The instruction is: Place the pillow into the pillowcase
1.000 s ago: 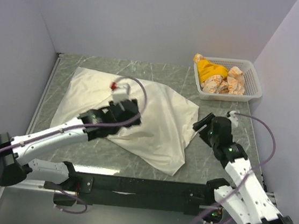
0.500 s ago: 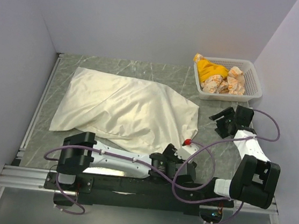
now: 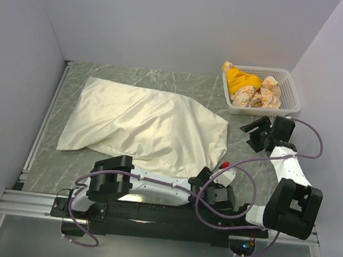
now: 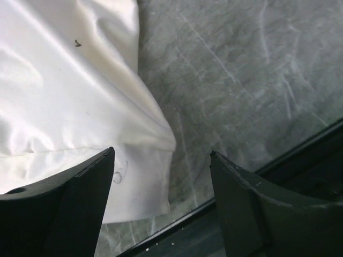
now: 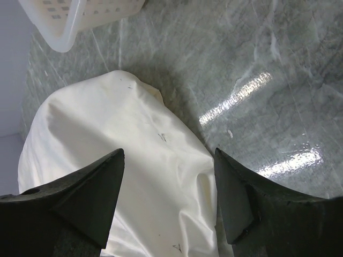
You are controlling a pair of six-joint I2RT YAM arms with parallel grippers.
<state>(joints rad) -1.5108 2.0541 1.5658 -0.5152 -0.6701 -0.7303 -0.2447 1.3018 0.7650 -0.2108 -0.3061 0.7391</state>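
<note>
The pillowcase (image 3: pixel 147 126) lies spread on the table as a cream, wrinkled, bulging sack. No bear print or separate pillow shows; the pillow itself is hidden. My left gripper (image 3: pixel 208 180) is open and empty, low at the near edge by the sack's near right corner. That corner (image 4: pixel 80 96) shows in the left wrist view, with the gripper (image 4: pixel 161 152) just above it. My right gripper (image 3: pixel 256 128) is open and empty, to the right of the sack. In the right wrist view, the gripper (image 5: pixel 169 151) looks down on the sack's rounded right end (image 5: pixel 118 176).
A white plastic basket (image 3: pixel 291 92) with a yellow cloth and crumpled wrappers stands at the back right; its corner shows in the right wrist view (image 5: pixel 69 24). The black rail (image 3: pixel 149 213) runs along the near edge. Walls close in the left, back and right.
My left arm has left the top of the pillowcase and folded down along the near edge. My right arm has drawn back toward the right. The sack lies let go and flatter.
</note>
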